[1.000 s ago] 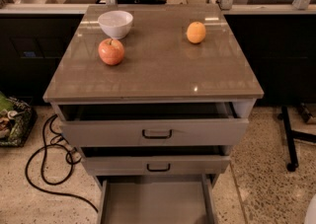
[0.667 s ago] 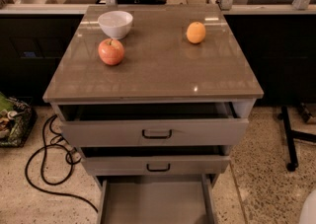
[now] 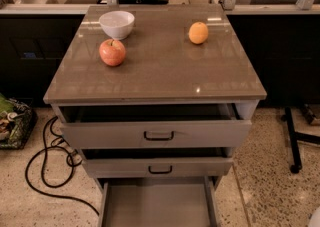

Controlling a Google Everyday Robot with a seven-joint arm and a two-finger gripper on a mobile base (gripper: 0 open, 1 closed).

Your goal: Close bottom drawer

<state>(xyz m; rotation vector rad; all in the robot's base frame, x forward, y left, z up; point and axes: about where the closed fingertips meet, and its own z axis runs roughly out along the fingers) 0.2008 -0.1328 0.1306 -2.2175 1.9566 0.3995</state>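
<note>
The bottom drawer (image 3: 155,203) is pulled far out of the grey cabinet. Its plain grey tray is empty, and its front and handle lie below the picture's lower edge. Above it the middle drawer (image 3: 157,167) stands slightly open, and the top drawer (image 3: 157,133) stands open a little further. Both have black loop handles. My gripper is not in view. Only a pale rounded part (image 3: 315,219) shows at the bottom right corner, to the right of the bottom drawer.
On the cabinet top (image 3: 165,78) stand a white bowl (image 3: 117,24), a red apple (image 3: 112,52) and an orange (image 3: 198,32). Black cables (image 3: 47,168) lie on the floor at left beside a basket (image 3: 12,123). A black stand leg (image 3: 292,141) is at right.
</note>
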